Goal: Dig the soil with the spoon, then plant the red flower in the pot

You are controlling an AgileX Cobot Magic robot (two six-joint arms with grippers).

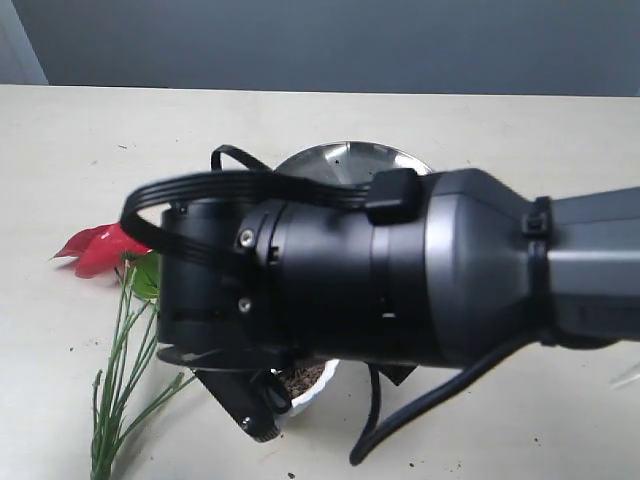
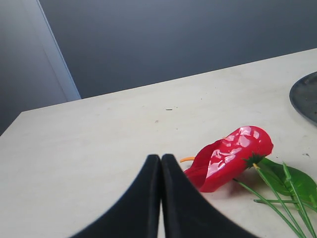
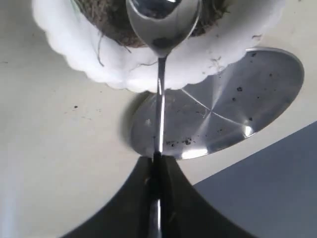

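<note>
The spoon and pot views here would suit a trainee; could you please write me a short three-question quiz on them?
1. True or false: the right claw is shut on the spoon.
2. Where does the red flower lie? A in the pot; B on the table; C on the steel plate.
3. Fill in: the spoon's bowl is over the ____ in the pot.
Key: 1 true; 2 B; 3 soil.

Pale beige counter (image 1: 80, 170), matte, with scattered dark soil crumbs. Lying directly on it: red flower (image 1: 100, 250) at exterior-view left, stems (image 1: 120, 390) trailing toward the near edge; round steel plate (image 1: 345, 162) near centre; white scalloped pot (image 3: 124, 69) just beside the plate, holding soil (image 3: 106, 20).
</note>
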